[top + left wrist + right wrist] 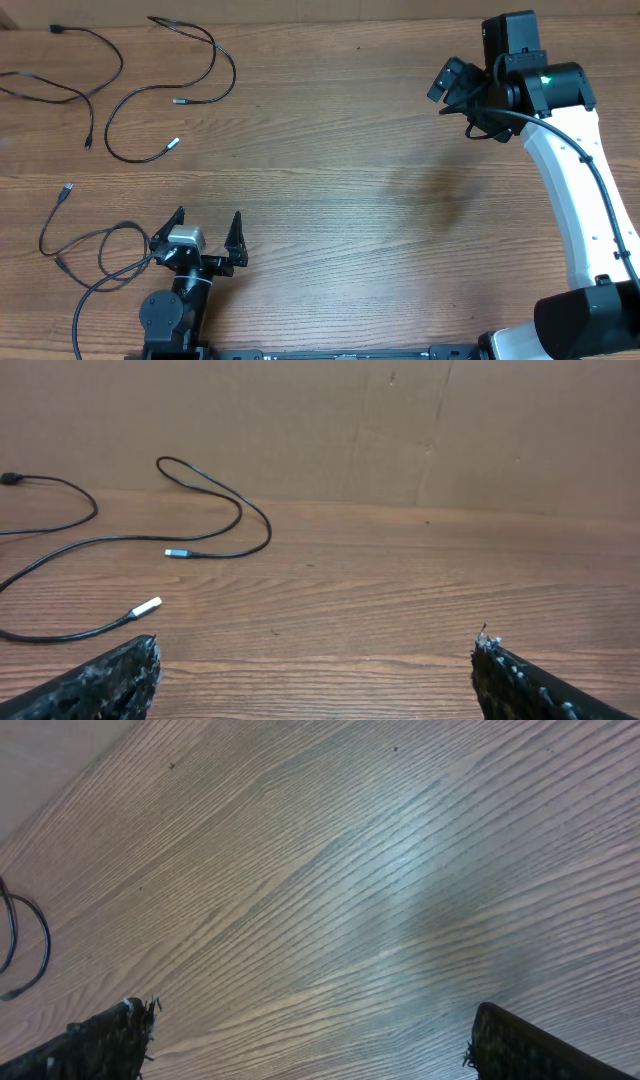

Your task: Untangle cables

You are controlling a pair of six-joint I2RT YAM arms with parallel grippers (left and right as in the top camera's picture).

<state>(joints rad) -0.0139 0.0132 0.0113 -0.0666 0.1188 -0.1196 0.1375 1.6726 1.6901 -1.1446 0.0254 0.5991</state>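
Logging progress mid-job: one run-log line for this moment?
cables: on table, unheld | left end effector: open, empty | right end effector: open, empty

Cables (173, 143) spread on table (350, 200) left; left gripper (208, 215), right gripper (452, 85) wide, empty.

The wooden table (350, 200) carries only thin black cables (269, 535). They lie loose on its left part as separate strands, with 2 silver plugs (174, 143) near each other.

Three thin black cables lie slack, separate and unknotted at the left: the far-left cable (121, 62) snakes along the edge, the middle cable (233, 68) makes wide open loops ending in silver plugs, and the near cable (43, 238) curls loosely, silver plug pointing far.
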